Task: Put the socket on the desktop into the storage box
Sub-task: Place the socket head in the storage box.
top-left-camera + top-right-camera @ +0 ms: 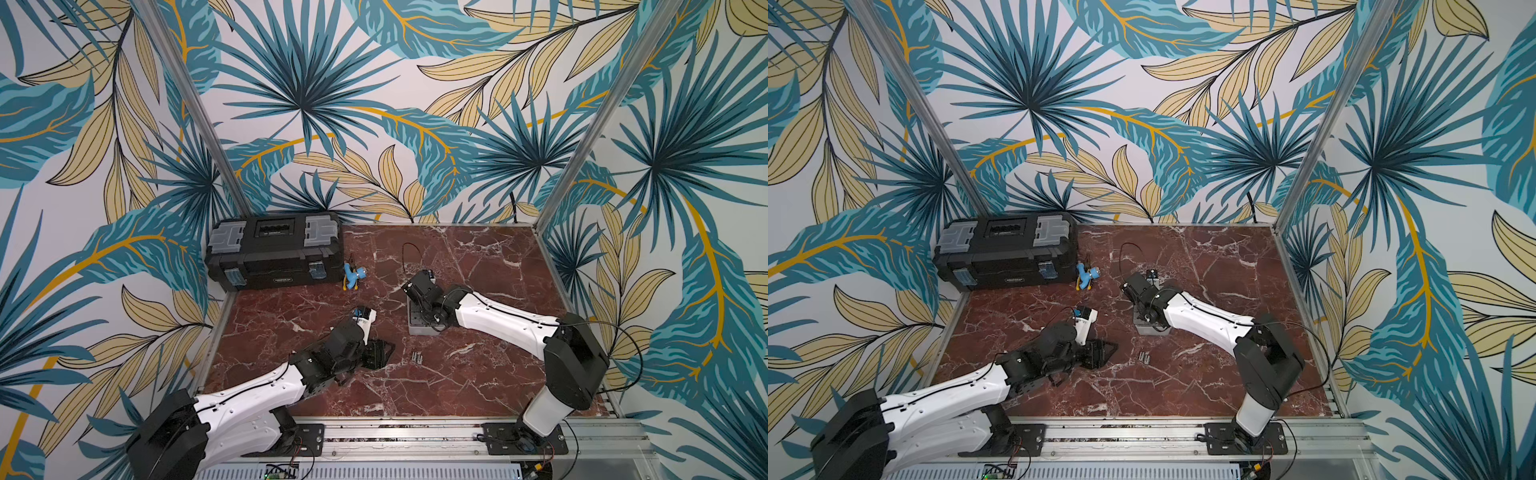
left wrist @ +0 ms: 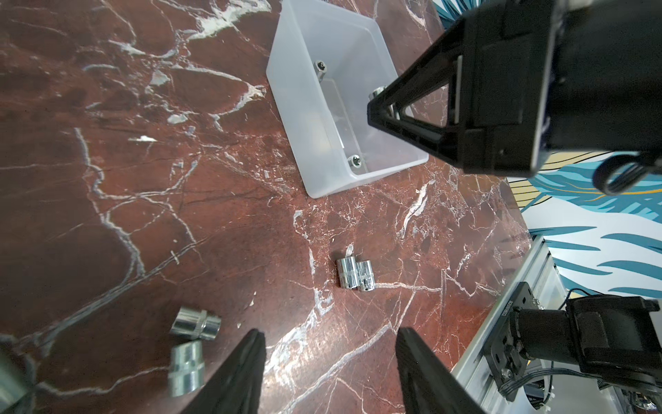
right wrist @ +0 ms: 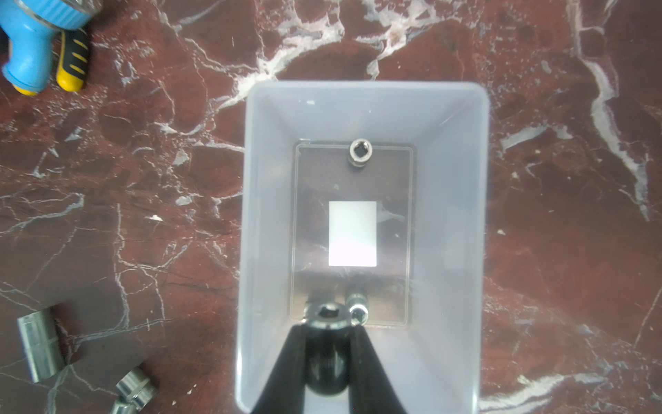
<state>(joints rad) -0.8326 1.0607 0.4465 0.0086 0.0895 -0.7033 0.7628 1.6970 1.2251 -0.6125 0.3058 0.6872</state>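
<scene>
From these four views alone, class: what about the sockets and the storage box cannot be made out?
- Both top views: the right arm covers most of the storage box; its contents are hidden.
- Both top views: the pair of sockets is too small for detail.
- Left wrist view: the right fingers half hide a boxed socket.
- Right wrist view: the picture's edge cuts off a loose socket.

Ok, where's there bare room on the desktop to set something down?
Bare: the far right corner of the desktop, between the storage box and the right edge, and the near strip between the paired sockets and the front edge. Crowded: beside the left end effector, where loose sockets lie, and far left, by the toolbox and blue tool.
</scene>
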